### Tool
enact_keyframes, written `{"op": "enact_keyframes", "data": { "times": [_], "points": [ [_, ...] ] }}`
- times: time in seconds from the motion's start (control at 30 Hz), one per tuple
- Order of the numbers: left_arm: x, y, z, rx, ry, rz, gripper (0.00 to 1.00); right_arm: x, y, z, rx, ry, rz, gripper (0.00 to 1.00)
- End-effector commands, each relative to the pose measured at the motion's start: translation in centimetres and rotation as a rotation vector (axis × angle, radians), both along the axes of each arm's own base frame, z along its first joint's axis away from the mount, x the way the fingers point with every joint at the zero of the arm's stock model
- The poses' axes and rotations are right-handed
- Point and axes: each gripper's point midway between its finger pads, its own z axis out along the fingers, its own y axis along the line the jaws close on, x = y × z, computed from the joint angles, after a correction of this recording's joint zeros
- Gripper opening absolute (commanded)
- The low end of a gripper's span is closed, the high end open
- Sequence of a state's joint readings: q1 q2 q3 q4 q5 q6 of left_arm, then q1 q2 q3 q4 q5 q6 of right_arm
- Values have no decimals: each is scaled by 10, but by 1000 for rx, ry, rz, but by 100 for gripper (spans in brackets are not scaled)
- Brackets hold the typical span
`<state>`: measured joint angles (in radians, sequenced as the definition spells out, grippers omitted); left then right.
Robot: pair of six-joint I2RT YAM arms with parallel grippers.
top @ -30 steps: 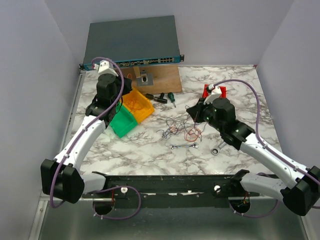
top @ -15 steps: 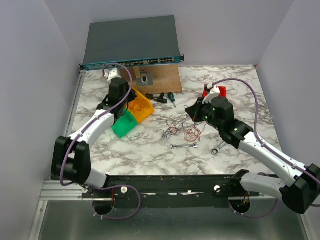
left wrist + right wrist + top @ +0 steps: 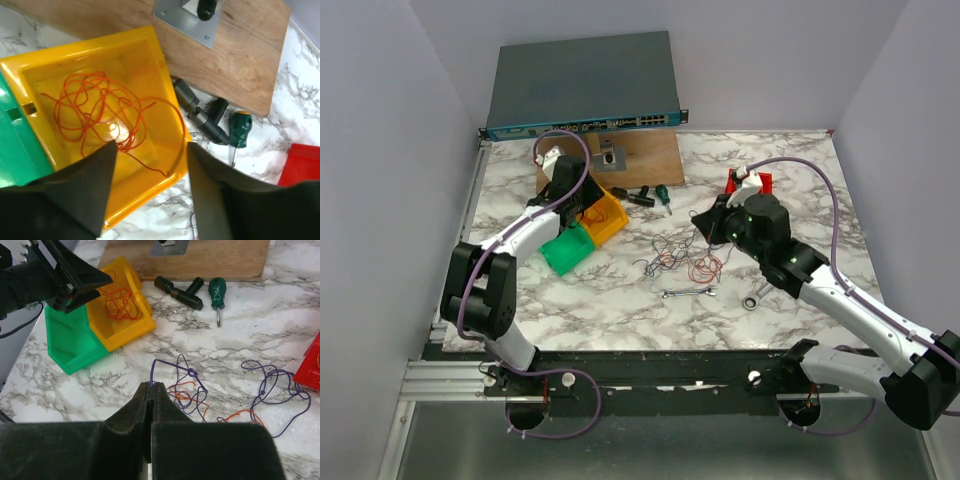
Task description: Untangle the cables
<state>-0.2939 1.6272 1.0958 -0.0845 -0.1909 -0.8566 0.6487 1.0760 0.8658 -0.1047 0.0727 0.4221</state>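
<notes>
Okay, left gripper (image 3: 151,146) open, empty over yellow bin (image 3: 145,50); right gripper (image 3: 151,386) pinching purple cable (image 3: 191,373). If we yank, its knot likely tightens.

walls (image 3: 380,150): plain lilac-grey | table (image 3: 620,300): white marble (grey veins) | light: even

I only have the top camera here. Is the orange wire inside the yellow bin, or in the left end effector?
Observer: Inside the bin. The orange cable lies coiled in the yellow bin; the left end effector hangs open above it, empty.
Operator: Does the right one hold anything?
Observer: Yes, the right end effector is shut on a purple cable at its fingertips.
Operator: Is that strand free?
Observer: No, it runs into a knot beside an orange strand.
</notes>
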Motion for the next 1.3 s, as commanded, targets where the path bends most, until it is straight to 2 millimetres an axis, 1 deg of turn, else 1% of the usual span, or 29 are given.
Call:
{"op": "enact_keyframes", "data": {
  "times": [0.0,0.07,0.13,0.23,0.27,0.3,0.33,0.37,0.4,0.47,0.5,0.53,0.57,0.6,0.7,0.73,0.8,0.83,0.97,1.03,1.07,1.13,1.17,1.2,1.23,1.27],
  "points": [
    [-6,9,5,-17,-13,53,66,-3,-3,7,2,-11,-4,1],
    [-10,7,17,10,-38,8,71,-2,0,3,-10,3,8,1],
    [-21,4,25,56,-34,-60,76,-2,7,0,-25,18,49,1],
    [-46,-11,48,121,-131,-174,85,-5,23,4,-33,33,141,1],
    [-56,-18,57,131,-187,-220,91,-4,27,7,-32,34,162,1],
    [-67,-29,61,140,-226,-270,94,-3,31,11,-29,32,173,1],
    [-78,-42,74,134,-287,-326,95,-2,34,15,-25,30,182,1],
    [-90,-54,78,139,-328,-392,95,0,37,20,-18,23,188,1],
    [-102,-70,88,125,-381,-450,96,2,40,26,-11,14,195,1],
    [-127,-104,99,83,-501,-603,96,4,45,35,-6,1,213,1],
    [-138,-118,104,47,-565,-668,96,5,47,40,-3,-3,220,1],
    [-147,-127,102,24,-597,-710,96,5,50,46,4,-9,231,1],
    [-155,-139,112,-11,-670,-764,96,5,52,50,11,-10,243,1],
    [-160,-145,112,-32,-701,-801,96,4,55,57,21,-13,258,1],
    [-171,-164,120,-66,-775,-878,97,-2,65,72,58,-11,314,1],
    [-170,-169,123,-63,-787,-886,97,-5,68,75,69,-6,337,1],
    [-165,-180,122,-45,-783,-901,96,-10,72,82,90,-1,370,1],
    [-161,-184,118,-37,-767,-901,95,-13,73,85,99,-1,384,1],
    [-146,-195,116,-31,-773,-896,93,-22,75,96,122,1,418,1],
    [-136,-200,108,-13,-749,-886,88,-27,75,101,133,0,438,1],
    [-130,-202,105,-5,-731,-875,87,-30,76,104,139,0,449,1],
    [-122,-206,102,-3,-720,-870,77,-37,76,110,153,2,473,1],
    [-120,-209,103,-10,-720,-868,63,-39,76,111,157,2,479,1],
    [-116,-211,102,-17,-707,-863,43,-41,74,113,163,2,477,1],
    [-114,-213,102,-25,-697,-867,15,-40,72,114,163,2,458,4],
    [-113,-214,102,-34,-686,-870,0,-37,66,114,157,-5,418,20]
  ]
}}
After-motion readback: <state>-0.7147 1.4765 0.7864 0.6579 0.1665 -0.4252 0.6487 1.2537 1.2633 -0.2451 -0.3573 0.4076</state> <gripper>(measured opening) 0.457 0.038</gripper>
